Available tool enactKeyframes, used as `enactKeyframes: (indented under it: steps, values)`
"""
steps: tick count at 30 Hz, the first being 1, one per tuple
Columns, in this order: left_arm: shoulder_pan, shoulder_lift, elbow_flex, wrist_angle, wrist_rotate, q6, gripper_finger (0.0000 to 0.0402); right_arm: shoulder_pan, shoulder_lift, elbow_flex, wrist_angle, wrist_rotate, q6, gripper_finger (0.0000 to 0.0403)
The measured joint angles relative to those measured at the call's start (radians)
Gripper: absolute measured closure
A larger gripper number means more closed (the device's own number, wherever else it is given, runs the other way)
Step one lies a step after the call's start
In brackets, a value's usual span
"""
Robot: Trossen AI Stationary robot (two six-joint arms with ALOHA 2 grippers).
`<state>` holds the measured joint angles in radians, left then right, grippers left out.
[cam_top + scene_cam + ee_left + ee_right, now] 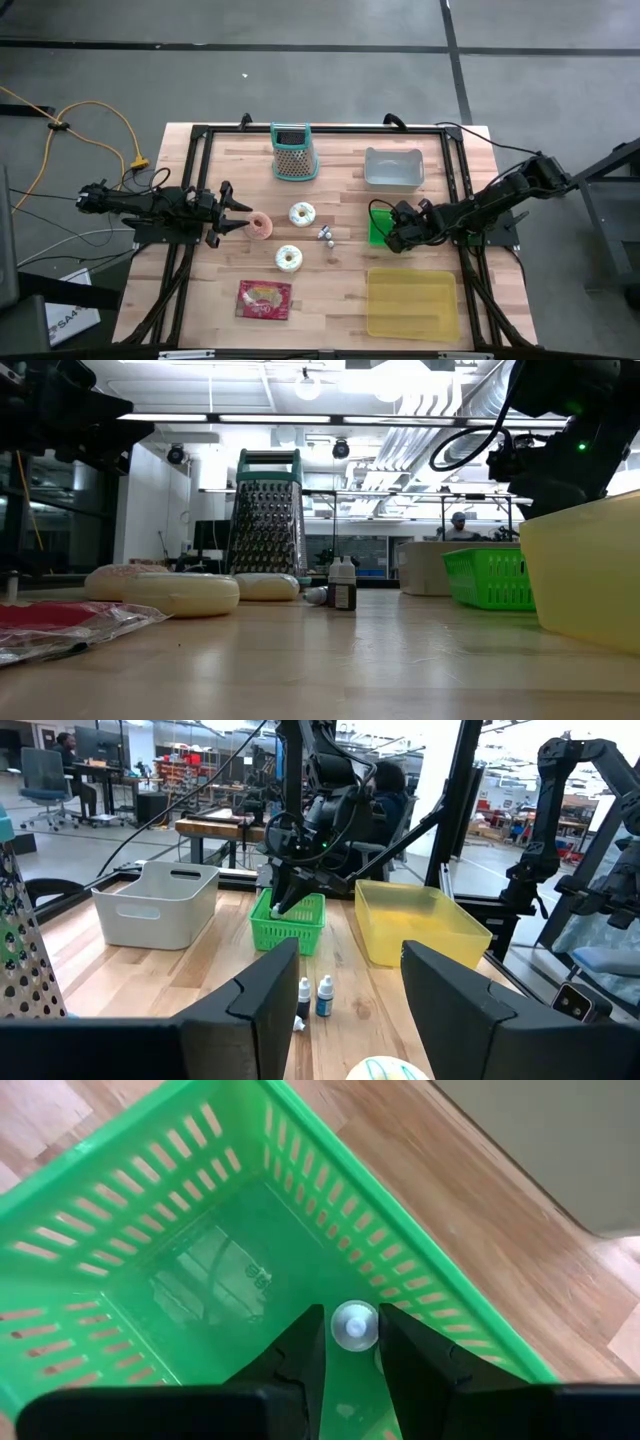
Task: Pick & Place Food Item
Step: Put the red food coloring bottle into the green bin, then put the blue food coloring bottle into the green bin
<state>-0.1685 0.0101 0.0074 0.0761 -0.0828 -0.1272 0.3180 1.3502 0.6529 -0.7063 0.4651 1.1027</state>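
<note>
Pale butcher-block wooden table [340, 290] inside a black frame carries the whole scene, with grey concrete floor around it. Over the green slatted plastic basket [378, 228] near the table's right side, the right gripper [352, 1342] reaches down inside, its fingers set narrowly either side of a small bottle with a round whitish cap [354, 1325]; whether they press on it or stand just clear cannot be told. Beside the basket sit a grey rectangular plastic bin [393, 167] toward the far edge and a translucent yellow plastic tray [412, 302] toward the near edge. Two more small dropper bottles [326, 236] stand just left of the basket. Two white-iced doughnuts [301, 213] lie mid-table, well apart from the basket, along with a pink-iced doughnut [262, 224], a metal box grater with a teal rim [293, 152] and a red foil packet [265, 298]. The left gripper [240, 213] hovers just beside the pink doughnut, fingers part open and holding nothing.
</note>
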Motion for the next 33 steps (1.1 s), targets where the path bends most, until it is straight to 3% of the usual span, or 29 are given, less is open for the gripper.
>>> enactKeyframes:
  steps: [33]
  values:
    - [0.0,0.0,0.0,0.0,0.0,0.0,0.0232,0.0,-0.081,0.0,-0.007,0.056,-0.08,0.0319]
